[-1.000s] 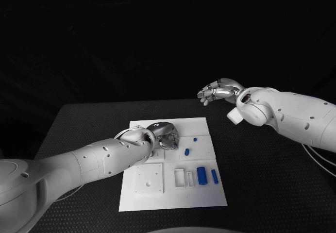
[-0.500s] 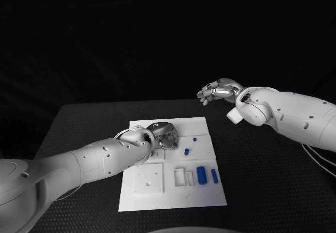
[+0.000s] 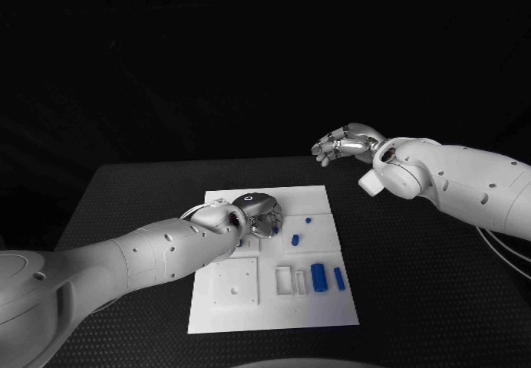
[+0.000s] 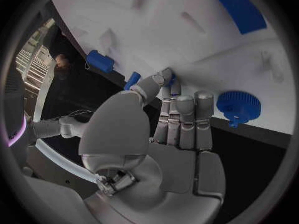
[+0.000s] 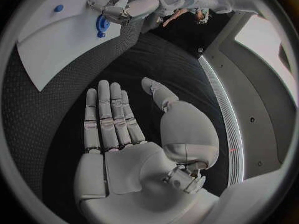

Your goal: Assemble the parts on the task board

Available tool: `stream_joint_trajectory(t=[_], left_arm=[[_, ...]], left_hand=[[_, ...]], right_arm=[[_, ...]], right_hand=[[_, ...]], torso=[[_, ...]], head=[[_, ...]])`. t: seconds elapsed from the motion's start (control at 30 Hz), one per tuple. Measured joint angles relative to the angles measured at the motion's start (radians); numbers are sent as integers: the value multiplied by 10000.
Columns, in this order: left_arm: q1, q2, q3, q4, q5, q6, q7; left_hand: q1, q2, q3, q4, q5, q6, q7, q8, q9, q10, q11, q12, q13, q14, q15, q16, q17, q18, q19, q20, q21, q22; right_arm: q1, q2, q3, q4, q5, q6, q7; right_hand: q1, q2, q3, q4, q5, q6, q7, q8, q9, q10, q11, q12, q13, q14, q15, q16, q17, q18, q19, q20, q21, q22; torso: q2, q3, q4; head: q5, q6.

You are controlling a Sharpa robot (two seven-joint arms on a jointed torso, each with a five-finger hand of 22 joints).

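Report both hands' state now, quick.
Left robot hand: over the task board, fingertips at a small blue part; whether it grips the part cannot be told.
Right robot hand: open, holding nothing, raised off the board.

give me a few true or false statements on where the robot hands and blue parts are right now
1. The left robot hand is over the task board. True.
2. The right robot hand holds a blue part. False: it is held open, holding nothing, off the board.
3. A blue gear lies by the left robot hand's fingers. True.
4. All blue parts sit on the black table. False: the blue cylinder and the others lie on the board.
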Motion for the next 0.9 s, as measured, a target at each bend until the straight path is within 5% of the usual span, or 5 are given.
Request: stream_joint_trajectory(t=[0.6,0.9], left_arm=[[-70,-230,17,302,94,-110,13],[-88,-453,381,401,674,160,-26]], left_hand=[[-184,213,88,88,4,288,-111,96,65,191,-188,155,0,140,-140,20,-24,-2,77,-69,0,-11],[-240,265,88,87,3,344,-126,96,65,298,-197,167,39,180,-177,20,-24,-6,113,-102,0,-11]], right_arm=[[0,2,0,-7,-1,0,2],[-1,-13,0,-1,0,0,2]], right_hand=[[0,0,0,0,0,0,0,0,0,35,35,0,0,0,0,0,0,0,0,0,0,-1],[0,0,0,0,0,0,0,0,-9,35,36,0,0,0,0,0,0,-1,0,0,0,-2]], torso=[[2,1,5],[-2,-3,20]], head=[[24,37],[65,69]])
